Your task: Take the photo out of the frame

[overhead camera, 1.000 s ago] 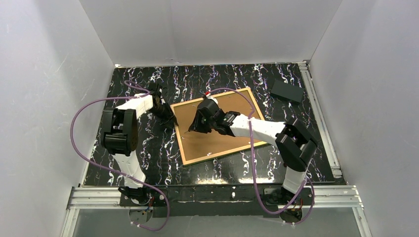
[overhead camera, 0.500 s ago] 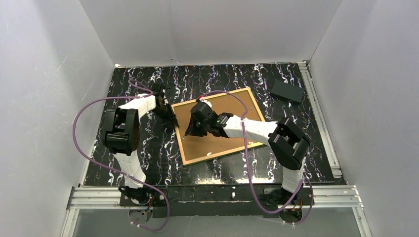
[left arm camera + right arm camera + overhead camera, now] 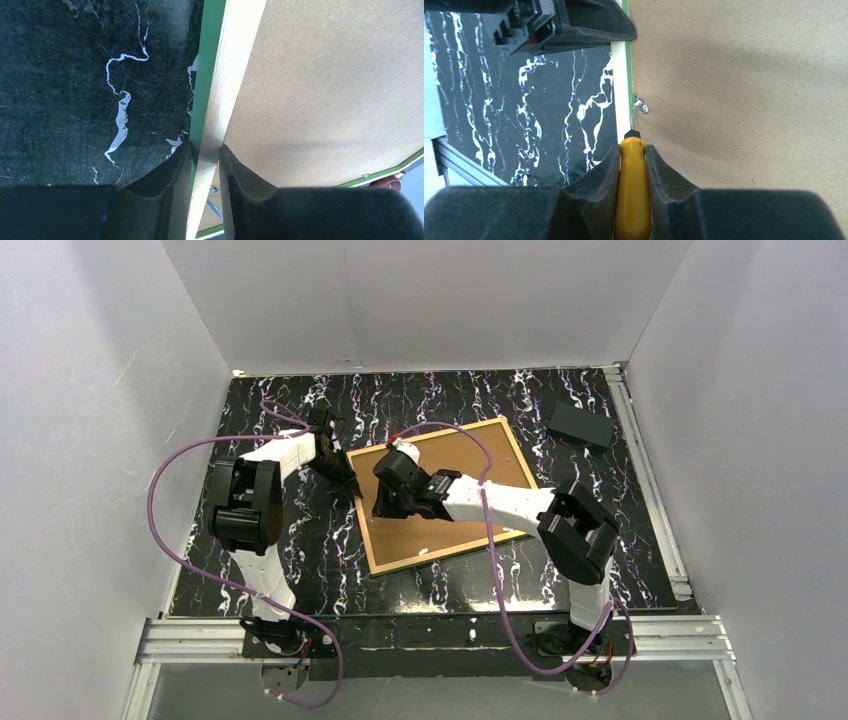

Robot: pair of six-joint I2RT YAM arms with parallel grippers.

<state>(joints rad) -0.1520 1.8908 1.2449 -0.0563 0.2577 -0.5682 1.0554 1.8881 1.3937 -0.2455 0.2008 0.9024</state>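
- The frame (image 3: pixel 220 100) lay face down on the surface (image 3: pixel 320 540) with its brown backing panel (image 3: pixel 749 100) uppermost. The photo was out of sight, presumably sandwiched beneath the panel.
- The left jaws were clamped across the frame's left rail, one finger on each side.
- The right jaws were clamped on a yellow-handled tool (image 3: pixel 632 200), its tip beside a small metal tab (image 3: pixel 640 105) at the rail's inner edge.
- The frame looked light, thin and stiff, best pinned by its rail. The photo would likely be flimsy and crease easily, so it was best lifted by its border once the backing came off.
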